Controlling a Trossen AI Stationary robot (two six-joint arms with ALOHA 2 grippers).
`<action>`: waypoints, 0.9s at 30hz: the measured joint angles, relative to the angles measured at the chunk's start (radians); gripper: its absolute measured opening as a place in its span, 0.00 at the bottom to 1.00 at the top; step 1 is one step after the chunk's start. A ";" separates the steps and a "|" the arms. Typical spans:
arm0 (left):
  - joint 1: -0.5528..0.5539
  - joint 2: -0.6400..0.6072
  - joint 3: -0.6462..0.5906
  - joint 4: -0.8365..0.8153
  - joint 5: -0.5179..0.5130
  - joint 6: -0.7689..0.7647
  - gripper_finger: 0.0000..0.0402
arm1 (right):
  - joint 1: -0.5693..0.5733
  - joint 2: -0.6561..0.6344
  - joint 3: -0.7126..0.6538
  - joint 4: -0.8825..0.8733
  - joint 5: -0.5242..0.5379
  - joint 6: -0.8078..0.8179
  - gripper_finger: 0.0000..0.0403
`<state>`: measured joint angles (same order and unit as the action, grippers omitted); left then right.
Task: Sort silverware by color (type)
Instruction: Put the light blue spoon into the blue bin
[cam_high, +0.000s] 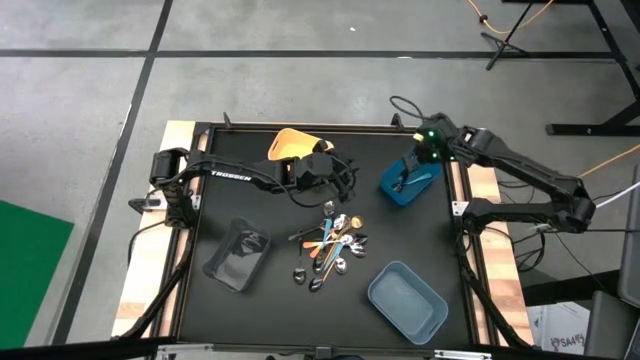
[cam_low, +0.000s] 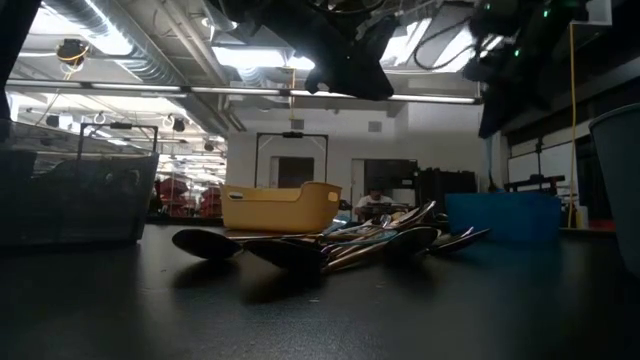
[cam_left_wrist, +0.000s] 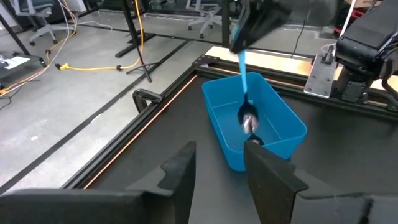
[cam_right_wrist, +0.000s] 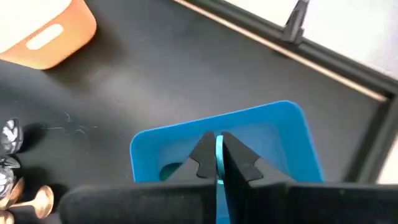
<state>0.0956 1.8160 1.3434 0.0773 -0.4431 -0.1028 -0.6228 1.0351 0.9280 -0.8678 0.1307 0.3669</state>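
The left gripper's two dark fingers stand apart with an empty gap between them, over the black table top. Ahead of them sits a bright blue rectangular plastic bin, near the table's raised black edge with its wooden strip. Above the bin, the right gripper pinches a thin spoon with a light-blue handle; the spoon hangs upright, its silver bowl down inside the bin. A dark arm base on a metal bracket stands beside the bin. Beyond the table lie a grey floor, yellow cables and black stand legs.
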 joint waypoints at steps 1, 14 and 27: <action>0.000 0.000 0.000 -0.001 0.000 0.000 0.32 | 0.000 0.001 -0.022 0.020 -0.004 0.004 0.00; 0.000 0.000 0.000 -0.002 0.000 0.000 0.32 | 0.000 0.000 -0.124 0.071 0.017 0.033 0.00; 0.000 0.001 0.000 -0.002 0.000 0.000 0.32 | 0.000 0.003 -0.128 0.059 0.016 0.026 0.08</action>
<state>0.0956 1.8168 1.3430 0.0750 -0.4431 -0.1028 -0.6228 1.0385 0.8002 -0.8092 0.1466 0.3927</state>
